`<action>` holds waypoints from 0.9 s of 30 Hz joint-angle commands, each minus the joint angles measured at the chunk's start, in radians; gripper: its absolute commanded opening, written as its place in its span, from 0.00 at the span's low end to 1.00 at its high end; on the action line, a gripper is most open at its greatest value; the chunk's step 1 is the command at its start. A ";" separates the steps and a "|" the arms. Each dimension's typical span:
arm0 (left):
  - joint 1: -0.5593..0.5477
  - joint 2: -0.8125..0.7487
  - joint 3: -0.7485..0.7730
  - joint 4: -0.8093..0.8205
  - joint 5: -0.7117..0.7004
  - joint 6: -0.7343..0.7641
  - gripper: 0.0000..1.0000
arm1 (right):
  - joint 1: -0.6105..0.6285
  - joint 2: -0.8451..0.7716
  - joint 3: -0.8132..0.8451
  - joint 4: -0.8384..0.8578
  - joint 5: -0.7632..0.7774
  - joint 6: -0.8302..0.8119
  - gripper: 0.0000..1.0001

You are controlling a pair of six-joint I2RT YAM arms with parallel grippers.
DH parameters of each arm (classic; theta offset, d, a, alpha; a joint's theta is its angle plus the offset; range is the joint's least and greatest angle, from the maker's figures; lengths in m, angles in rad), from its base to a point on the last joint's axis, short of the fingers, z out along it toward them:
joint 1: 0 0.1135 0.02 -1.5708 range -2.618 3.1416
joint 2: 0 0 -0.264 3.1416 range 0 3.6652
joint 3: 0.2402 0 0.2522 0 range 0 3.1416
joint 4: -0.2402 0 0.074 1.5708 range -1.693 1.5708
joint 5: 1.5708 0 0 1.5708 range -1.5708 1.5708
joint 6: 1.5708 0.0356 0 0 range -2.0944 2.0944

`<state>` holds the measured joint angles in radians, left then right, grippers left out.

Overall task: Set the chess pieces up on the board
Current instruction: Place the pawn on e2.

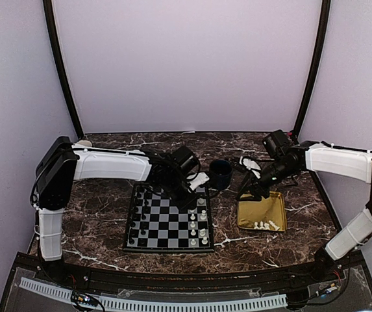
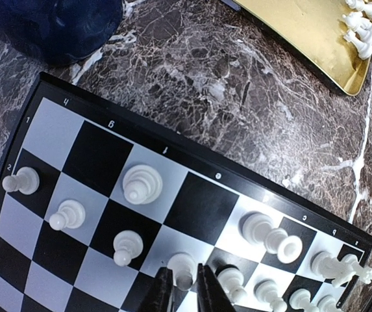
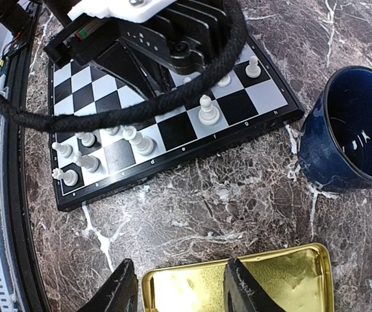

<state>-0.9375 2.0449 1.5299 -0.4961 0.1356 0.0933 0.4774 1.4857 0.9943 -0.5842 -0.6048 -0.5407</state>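
**Left jaws close on a white pawn over the chessboard; right jaws wait spread above the tray**

On the left of the top view, the left arm reaches across the chessboard (image 1: 156,224), which lies flat on the marble table (image 1: 101,221). In the left wrist view, the left gripper (image 2: 184,289) sits at the bottom edge. Its jaws are drawn nearly together, and a white pawn (image 2: 184,268) stands upright between them on a light square. The fingertips seem to touch its sides, so this reads as a pinch on the pawn.

The pawn is tiny, stiff and very light, with smooth plastic that is probably slippery. Its round head would likely roll out of the tips. The safer hold is low, around the narrow neck just above the base, with light pressure and a straight vertical lift.

Other white chess pieces (image 2: 67,214) stand to the left in a slanting line. One near the right of that view seems to lie on its side.

In the middle of the top view, a blue cup (image 1: 221,174) stands just beyond the board's far right corner.

To the right lies the gold tray (image 1: 257,208), with more white pieces (image 1: 267,225) bunched at its near edge. The right gripper (image 3: 186,289) hovers over the tray's far rim with its jaws spread and nothing between them. Those pieces are well apart from it.
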 commanded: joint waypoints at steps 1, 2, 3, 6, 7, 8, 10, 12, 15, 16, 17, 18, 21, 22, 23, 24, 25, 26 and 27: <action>-0.007 0.011 0.026 -0.009 -0.008 -0.004 0.16 | -0.002 0.009 -0.002 -0.003 -0.002 -0.006 0.46; -0.007 0.012 0.026 -0.005 -0.006 -0.008 0.16 | -0.003 0.010 -0.002 -0.003 -0.001 -0.007 0.46; -0.007 0.014 0.025 -0.002 -0.003 -0.009 0.16 | -0.002 0.011 -0.002 -0.003 -0.001 -0.008 0.46; -0.009 0.017 0.030 -0.002 -0.002 -0.013 0.16 | -0.003 0.010 -0.003 -0.006 -0.001 -0.009 0.46; -0.010 0.017 0.033 -0.006 -0.003 -0.014 0.17 | -0.002 0.010 -0.003 -0.006 -0.002 -0.008 0.46; -0.011 0.017 0.036 -0.010 -0.006 -0.015 0.17 | -0.003 0.009 -0.002 -0.008 -0.004 -0.008 0.46; -0.014 0.015 0.047 -0.031 -0.015 -0.016 0.20 | -0.003 0.006 0.001 -0.011 -0.007 -0.009 0.46; -0.017 0.010 0.061 -0.053 -0.030 -0.016 0.23 | -0.003 0.003 0.011 -0.021 0.008 -0.007 0.46; -0.018 -0.016 0.066 -0.074 -0.042 -0.016 0.26 | -0.011 -0.007 0.025 -0.057 0.044 -0.016 0.46; -0.018 -0.031 0.064 -0.080 -0.042 -0.017 0.27 | -0.016 -0.012 0.028 -0.072 0.059 -0.018 0.46; -0.018 -0.048 0.063 -0.083 -0.044 -0.019 0.28 | -0.020 -0.016 0.029 -0.088 0.093 -0.016 0.46; -0.018 -0.064 0.060 -0.085 -0.046 -0.020 0.30 | -0.024 -0.021 0.029 -0.098 0.140 -0.003 0.46; -0.018 -0.110 0.051 -0.082 -0.056 -0.026 0.32 | -0.029 -0.015 0.036 -0.171 0.274 0.020 0.45; -0.018 -0.123 0.047 -0.076 -0.060 -0.031 0.32 | -0.029 -0.010 0.037 -0.203 0.320 0.022 0.44; -0.018 -0.136 0.041 -0.063 -0.063 -0.036 0.32 | -0.029 -0.006 0.033 -0.233 0.362 0.018 0.44; -0.017 -0.146 0.035 -0.049 -0.067 -0.041 0.32 | -0.029 -0.002 0.026 -0.263 0.397 0.016 0.44; -0.018 -0.154 0.026 -0.034 -0.071 -0.048 0.33 | -0.029 0.002 0.018 -0.288 0.425 0.014 0.43; -0.018 -0.160 0.020 -0.019 -0.077 -0.054 0.33 | -0.029 0.006 0.006 -0.310 0.445 0.013 0.43; -0.018 -0.162 0.016 -0.004 -0.085 -0.062 0.33 | -0.028 0.010 -0.003 -0.330 0.464 0.012 0.43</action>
<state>-0.9516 1.9678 1.5677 -0.5446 0.0814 0.0631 0.4541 1.4868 1.0035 -0.7761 -0.3027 -0.5365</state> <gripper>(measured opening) 0.327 0.434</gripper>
